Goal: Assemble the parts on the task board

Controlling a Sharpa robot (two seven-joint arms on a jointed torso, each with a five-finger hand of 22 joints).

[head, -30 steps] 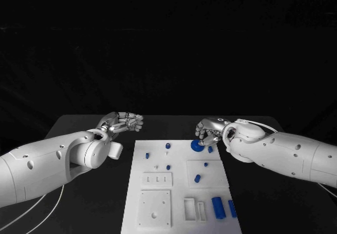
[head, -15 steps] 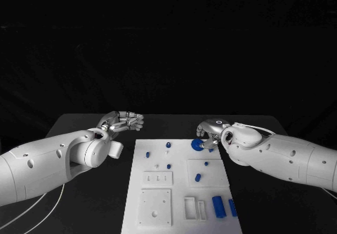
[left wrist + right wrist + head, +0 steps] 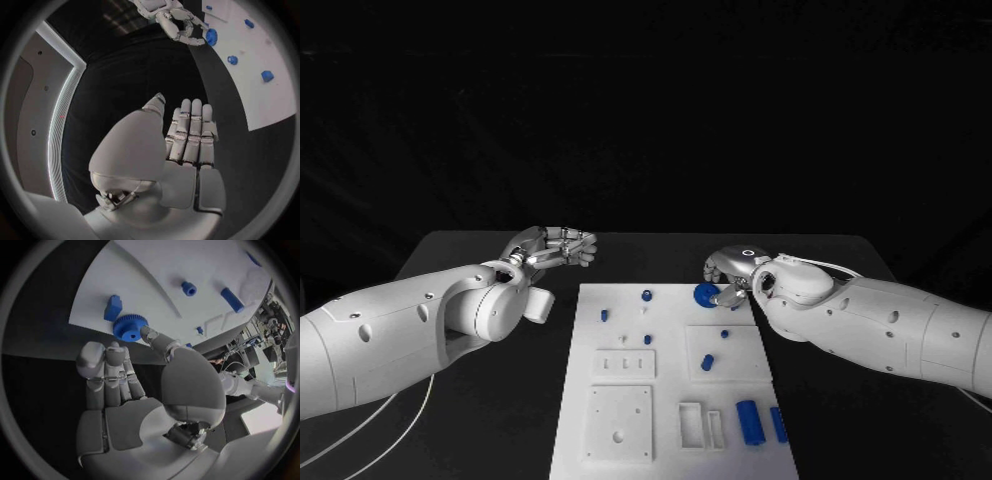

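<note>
Reaching for a blue gear (image 3: 705, 294), with the thumb at its edge, the right hand (image 3: 727, 272) was at the far right corner of the task board (image 3: 629, 420), and the gear still lay on the board at that corner. The left hand (image 3: 553, 247) was above the black table (image 3: 473, 255), left of the board, with its fingers straight and close together and nothing in it. Other blue parts, among them two cylinders (image 3: 749, 423), lay on the board.
</note>
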